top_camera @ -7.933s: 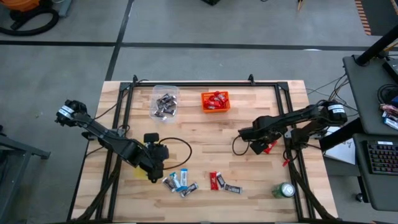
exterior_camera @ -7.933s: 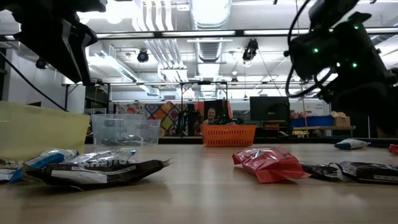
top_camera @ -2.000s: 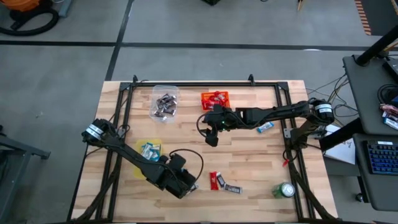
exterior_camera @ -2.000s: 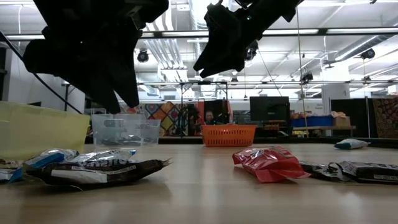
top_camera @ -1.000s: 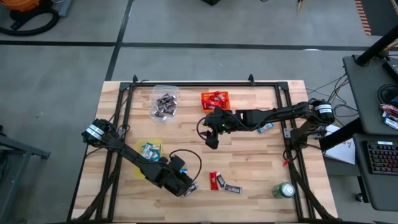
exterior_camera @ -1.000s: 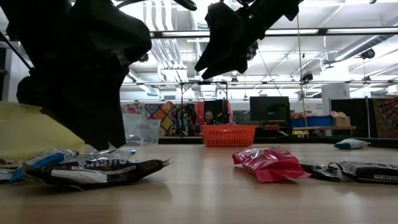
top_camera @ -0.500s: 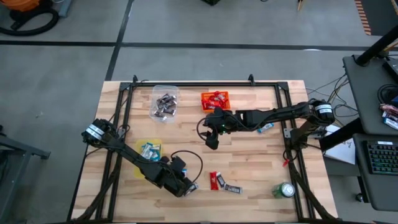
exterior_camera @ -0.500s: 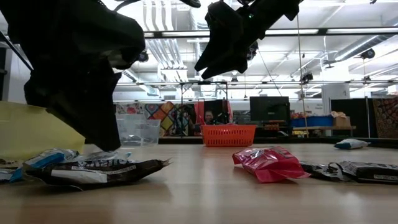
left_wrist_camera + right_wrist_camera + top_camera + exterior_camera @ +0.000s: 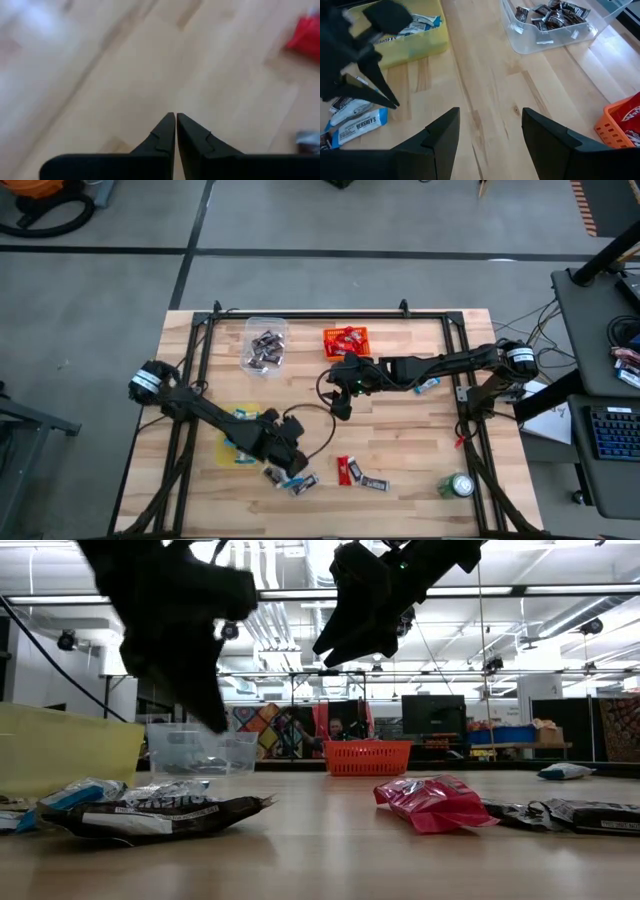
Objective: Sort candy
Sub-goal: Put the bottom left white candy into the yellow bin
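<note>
The left gripper (image 9: 175, 116) is hanging with its jaws clenched tip to tip and nothing showing between them; its own wrist view is showing only bare counter (image 9: 150, 65) past the tips, with a scrap of red wrapper (image 9: 306, 35) off at one edge. In the high view this left gripper (image 9: 287, 448) is sitting just above the near-side cluster of blue-and-white and dark candy bars (image 9: 290, 478), which is lying on the counter toward the front edge from the jaws. Judging from the empty pinch, the grab seems to have missed, so the coming move is turning on dropping back toward that cluster.

The right gripper (image 9: 489, 131) is waiting with its jaws about half open and empty, hovering over the middle of the counter, beside the orange bin (image 9: 346, 342) of red candy. The left arm is clearly the nearer one to the loose bars.

One blue-and-white bar (image 9: 359, 127) is reading "HERSHEY'S" along its wrapper, its long axis lying roughly crosswise to the left jaws as the right wrist view shows them. Further bars are resting in the yellow bin (image 9: 410, 42) just behind the left gripper, and dark ones are filling the clear bin (image 9: 555, 30) at the back. A red bar (image 9: 345, 470) and a dark bar (image 9: 374, 483) are lying just right of the cluster, and a green can (image 9: 459, 485) is standing well apart near the front right corner.
</note>
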Robot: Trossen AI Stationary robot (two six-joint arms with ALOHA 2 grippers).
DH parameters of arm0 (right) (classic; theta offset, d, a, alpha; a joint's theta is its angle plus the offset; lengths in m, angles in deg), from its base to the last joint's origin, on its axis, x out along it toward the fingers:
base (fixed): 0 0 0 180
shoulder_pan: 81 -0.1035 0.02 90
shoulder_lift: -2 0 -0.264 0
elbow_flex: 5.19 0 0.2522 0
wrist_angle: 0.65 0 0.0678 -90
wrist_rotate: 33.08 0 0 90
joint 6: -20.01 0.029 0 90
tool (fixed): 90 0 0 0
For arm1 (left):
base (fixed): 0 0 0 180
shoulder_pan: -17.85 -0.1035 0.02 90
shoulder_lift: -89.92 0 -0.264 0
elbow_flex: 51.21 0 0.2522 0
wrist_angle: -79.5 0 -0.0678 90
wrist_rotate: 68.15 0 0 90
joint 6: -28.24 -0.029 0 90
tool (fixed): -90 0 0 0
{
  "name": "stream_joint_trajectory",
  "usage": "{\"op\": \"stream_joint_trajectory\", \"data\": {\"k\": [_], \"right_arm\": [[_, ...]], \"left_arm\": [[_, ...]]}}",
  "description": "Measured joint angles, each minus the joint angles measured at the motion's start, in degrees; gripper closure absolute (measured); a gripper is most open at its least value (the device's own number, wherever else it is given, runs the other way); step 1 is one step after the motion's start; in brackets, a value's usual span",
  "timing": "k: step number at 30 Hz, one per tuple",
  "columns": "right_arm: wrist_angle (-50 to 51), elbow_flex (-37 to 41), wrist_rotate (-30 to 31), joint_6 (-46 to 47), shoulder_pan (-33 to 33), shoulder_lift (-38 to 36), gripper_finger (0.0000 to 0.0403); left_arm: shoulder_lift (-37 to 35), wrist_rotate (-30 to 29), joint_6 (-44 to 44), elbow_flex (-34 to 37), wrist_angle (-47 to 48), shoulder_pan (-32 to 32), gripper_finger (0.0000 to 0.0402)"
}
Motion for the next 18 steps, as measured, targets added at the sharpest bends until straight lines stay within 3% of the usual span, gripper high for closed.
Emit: {"op": "stream_joint_trajectory", "data": {"k": [2, 6, 10, 18], "right_arm": [[0.0, 0.0, 0.0, 0.0, 0.0, 0.0, 0.0202], [0.1, 0.0, 0.0, 0.0, 0.0, 0.0, 0.0202], [0.2, 0.0, 0.0, -0.3, 0.0, 0.0, 0.0202], [0.2, 0.0, -0.1, -0.8, -0.1, 0.0, 0.0202]], "left_arm": [[-2.2, 1.0, 0.4, 0.0, 0.0, -0.8, 0.0401], [-5.6, 6.2, 9.4, -0.2, 0.0, -0.9, 0.0401], [-5.6, 11.6, 14.6, -0.2, -0.2, 0.4, 0.0396], [-1.4, 14.3, 15.4, -0.2, -3.5, 1.7, 0.0326]]}}
